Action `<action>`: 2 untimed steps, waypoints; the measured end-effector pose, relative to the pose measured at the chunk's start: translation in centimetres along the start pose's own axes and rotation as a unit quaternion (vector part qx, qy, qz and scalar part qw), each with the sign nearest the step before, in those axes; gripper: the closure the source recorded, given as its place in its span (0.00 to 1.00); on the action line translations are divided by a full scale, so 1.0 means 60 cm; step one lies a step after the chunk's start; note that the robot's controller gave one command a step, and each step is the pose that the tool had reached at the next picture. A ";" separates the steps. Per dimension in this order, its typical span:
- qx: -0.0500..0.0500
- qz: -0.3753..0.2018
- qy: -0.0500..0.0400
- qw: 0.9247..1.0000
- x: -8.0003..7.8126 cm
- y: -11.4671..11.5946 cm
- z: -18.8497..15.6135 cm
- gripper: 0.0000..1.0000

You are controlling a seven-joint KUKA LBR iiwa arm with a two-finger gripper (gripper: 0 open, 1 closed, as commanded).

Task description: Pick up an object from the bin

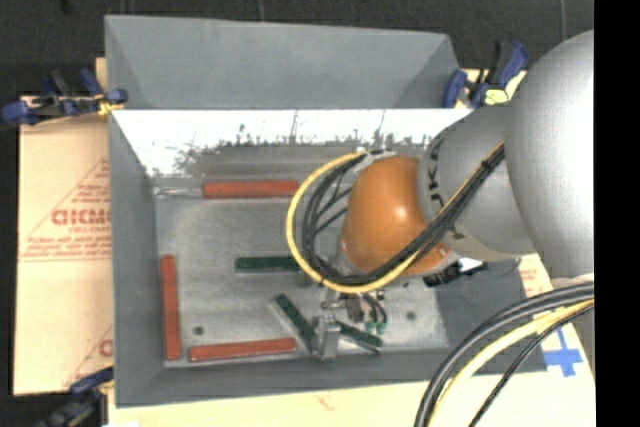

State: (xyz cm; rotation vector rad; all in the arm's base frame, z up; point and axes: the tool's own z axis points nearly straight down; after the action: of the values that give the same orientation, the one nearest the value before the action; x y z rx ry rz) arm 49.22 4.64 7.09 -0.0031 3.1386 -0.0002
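My gripper (328, 328) reaches down into the front middle of the bin, below the orange wrist cover. It stands among dark green sticks. One green stick (295, 317) lies slanted just left of it. Another green stick (358, 336) lies just to its right, partly under it. A third green stick (264, 264) lies flat a little farther back and to the left. Whether any stick is touched or gripped is hidden.
Three red-brown bars lie along the bin floor's edges: one at the back (250, 188), one on the left (170, 307), one at the front (243, 349). The arm and its cables cover the bin's right part.
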 end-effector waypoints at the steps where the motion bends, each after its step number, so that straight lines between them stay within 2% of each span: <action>1: 0.000 -0.001 0.002 1.000 0.001 0.000 -0.001 1.00; 2: 0.000 -0.001 0.000 1.000 0.000 0.000 0.000 0.00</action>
State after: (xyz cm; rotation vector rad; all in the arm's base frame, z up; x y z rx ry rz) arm 49.21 4.61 7.08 -0.0058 3.1393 -0.0013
